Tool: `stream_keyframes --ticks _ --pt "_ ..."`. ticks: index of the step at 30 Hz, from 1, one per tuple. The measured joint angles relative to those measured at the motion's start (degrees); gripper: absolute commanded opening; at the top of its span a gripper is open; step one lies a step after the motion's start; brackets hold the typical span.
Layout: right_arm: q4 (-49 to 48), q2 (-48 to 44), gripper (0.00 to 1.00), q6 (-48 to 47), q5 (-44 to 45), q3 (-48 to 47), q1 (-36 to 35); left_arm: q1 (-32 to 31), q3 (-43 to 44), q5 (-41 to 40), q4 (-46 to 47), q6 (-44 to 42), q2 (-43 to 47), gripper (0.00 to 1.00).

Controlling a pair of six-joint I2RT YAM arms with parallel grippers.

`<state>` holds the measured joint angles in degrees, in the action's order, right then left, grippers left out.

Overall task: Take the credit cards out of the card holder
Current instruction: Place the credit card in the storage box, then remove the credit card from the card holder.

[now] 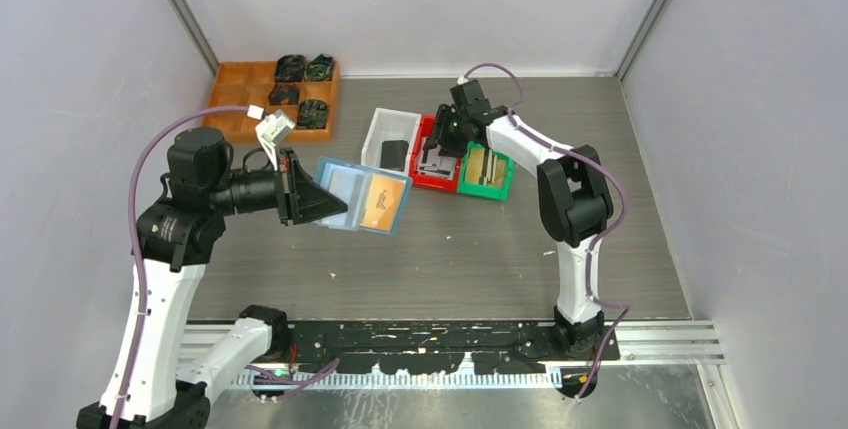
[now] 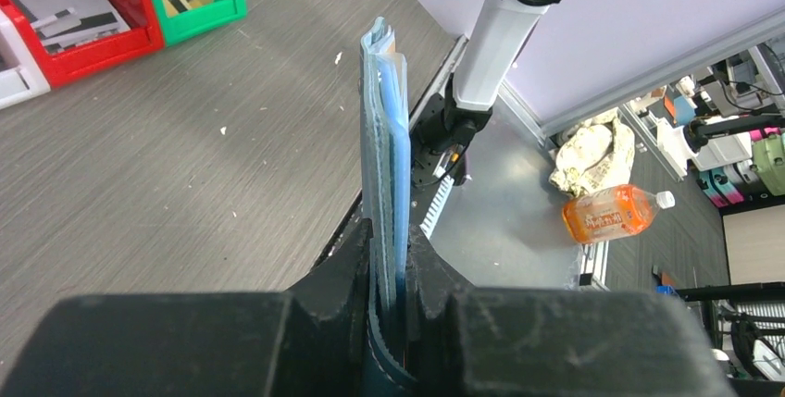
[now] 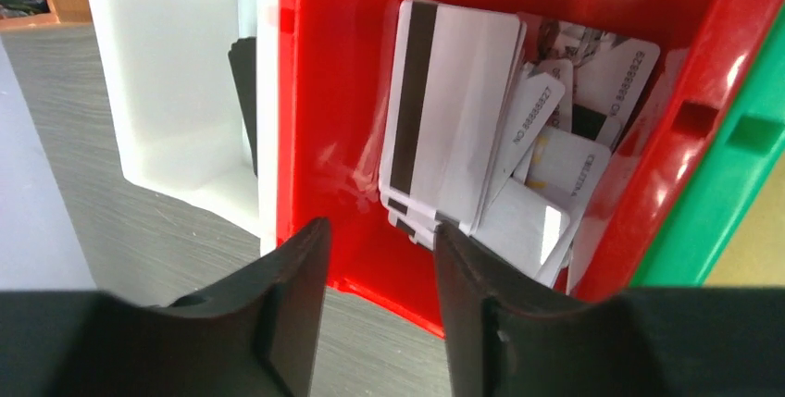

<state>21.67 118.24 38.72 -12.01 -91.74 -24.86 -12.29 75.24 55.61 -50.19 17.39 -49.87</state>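
Clamps card holder [image 1: 341,182] in left gripper [image 2: 389,260], off the table [image 1: 450,259] toward nine o'clock, spread open to bare the orange credit card [image 1: 384,201] for picking. Hangs right gripper [image 3: 380,263], parted and empty, over red bin [image 3: 324,92] at twelve o'clock.

Bare tabletop [image 1: 450,254] lay across the overhead frame's lower centre. Upper centre, white bin [image 1: 372,139], red bin [image 1: 432,183] and green bin [image 1: 485,192] stood side by side; the card holder [image 1: 342,183] jutted into left centre; a wooden tray [image 1: 240,79] filled upper left.

Lighting bright, even, from overhead; shadows faint. Glare on red bin [image 3: 335,92] wall. Right claw [image 3: 378,254] blurred in near foreground.
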Motion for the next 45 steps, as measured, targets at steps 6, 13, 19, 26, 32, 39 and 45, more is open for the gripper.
stream_keyframes --ticks 6,13,19,26,32,39,45 --pt "2.0 -6.4 0.89 -2.3 4.5 1.8 -2.1 0.0 0.1 1.4 3.3 2.8 0.7 0.0" --pt "2.5 -24.2 1.0 -4.1 5.3 6.1 -2.6 0.0 0.0 3.6 8.2 6.7 1.7 0.0" --pt "1.3 -39.0 1.0 -3.4 1.4 11.6 -2.4 0.0 -0.4 4.6 12.7 9.5 2.3 0.0" --pt "-21.4 -55.1 0.99 11.9 -11.3 33.2 -3.7 0.0 -2.1 4.5 18.2 12.9 2.6 0.0" --pt "-40.2 -56.5 0.99 21.0 -14.1 39.3 -12.5 0.0 -2.5 4.5 21.5 15.6 2.7 0.0" --pt "-55.7 -57.0 0.97 22.7 -14.0 42.6 -22.0 0.0 -2.5 4.5 22.4 16.6 3.4 0.0" --pt "-54.1 -59.5 0.97 20.5 -7.7 43.9 -22.7 0.0 -2.5 4.5 22.6 16.8 4.0 0.0"
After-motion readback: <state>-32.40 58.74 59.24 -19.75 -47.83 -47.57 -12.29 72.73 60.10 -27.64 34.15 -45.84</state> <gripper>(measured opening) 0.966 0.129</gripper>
